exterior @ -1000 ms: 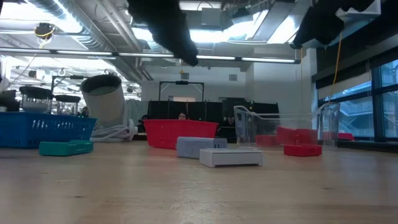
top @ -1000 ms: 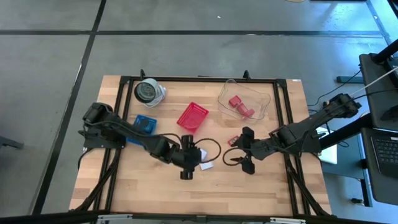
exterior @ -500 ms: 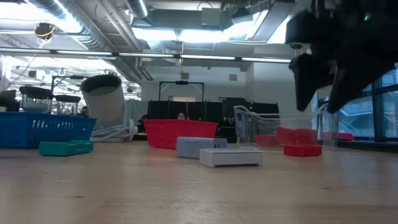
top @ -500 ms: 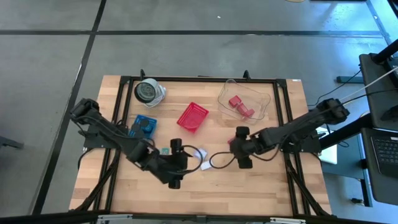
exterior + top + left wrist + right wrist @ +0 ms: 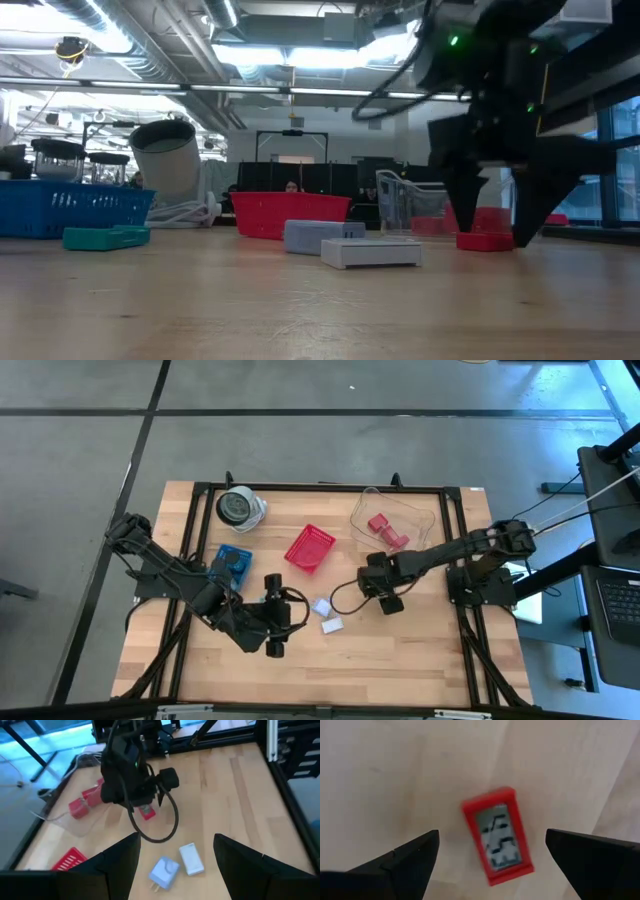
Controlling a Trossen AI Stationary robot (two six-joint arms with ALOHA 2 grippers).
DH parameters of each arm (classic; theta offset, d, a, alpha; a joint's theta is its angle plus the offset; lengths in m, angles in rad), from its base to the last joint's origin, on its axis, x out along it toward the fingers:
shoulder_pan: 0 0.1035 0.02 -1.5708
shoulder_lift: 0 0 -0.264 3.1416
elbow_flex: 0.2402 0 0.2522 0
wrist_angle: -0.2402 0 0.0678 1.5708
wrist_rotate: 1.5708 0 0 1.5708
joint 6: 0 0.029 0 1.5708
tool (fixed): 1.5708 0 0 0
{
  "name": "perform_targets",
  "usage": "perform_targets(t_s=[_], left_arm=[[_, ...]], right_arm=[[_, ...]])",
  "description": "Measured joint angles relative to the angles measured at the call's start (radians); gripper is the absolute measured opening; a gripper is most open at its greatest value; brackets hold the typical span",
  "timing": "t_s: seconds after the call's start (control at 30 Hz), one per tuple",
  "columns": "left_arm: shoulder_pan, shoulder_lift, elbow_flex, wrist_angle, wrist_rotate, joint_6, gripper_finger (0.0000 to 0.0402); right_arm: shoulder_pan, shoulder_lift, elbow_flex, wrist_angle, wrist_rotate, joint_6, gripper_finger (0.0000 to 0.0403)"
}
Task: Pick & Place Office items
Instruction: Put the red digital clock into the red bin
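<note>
Here I have the worktop (image 5: 400,650) mostly bare toward its near edge, so there is open room to move on that side. The clear bin (image 5: 392,518) sits at the far right with two red pieces already in it, the red mesh basket (image 5: 309,547) is at centre, and the blue tray (image 5: 232,563) lies to the left.

My right end effector (image 5: 379,586) hovers directly above the red item (image 5: 497,841), its fingers spread wide on either side of it without touching. That item lies flat on the wood, just in front of the clear bin. It is a small red rectangular block with a grey display-like face, so I judge it light, rigid and smooth-sided. I would close across its short width, on the two long red edges, keeping off the face. The bin wall is near, so I would lift straight up before crossing over it.

My left end effector (image 5: 272,628) waits high on the left with its fingers wide, facing the pale-blue piece (image 5: 165,871) and the white rectangle (image 5: 191,858). Those two lie just beside each other, well apart from the red item.
</note>
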Motion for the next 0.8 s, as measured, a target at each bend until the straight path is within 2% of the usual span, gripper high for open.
perform_targets(t_s=[0.2,0.33,0.7,0.8], left_arm=[[0.0,0.0,0.0,-0.005,-0.02,0.068,0.0248],[0.001,0.0,0.0,-0.005,-0.02,0.117,0.0248],[0.001,0.0,0.0,-0.004,-0.023,0.196,0.0248],[0.001,0.0,0.0,-0.007,-0.056,0.197,0.0248]], right_arm=[[-0.062,0.036,0.002,0.026,-0.052,-0.055,0.0368],[-0.079,0.037,0.001,0.026,-0.088,-0.051,0.0346],[-0.08,0.038,0.0,0.049,-0.098,-0.051,0.0196],[-0.08,0.037,0.0,0.048,-0.093,-0.051,0.0162]])
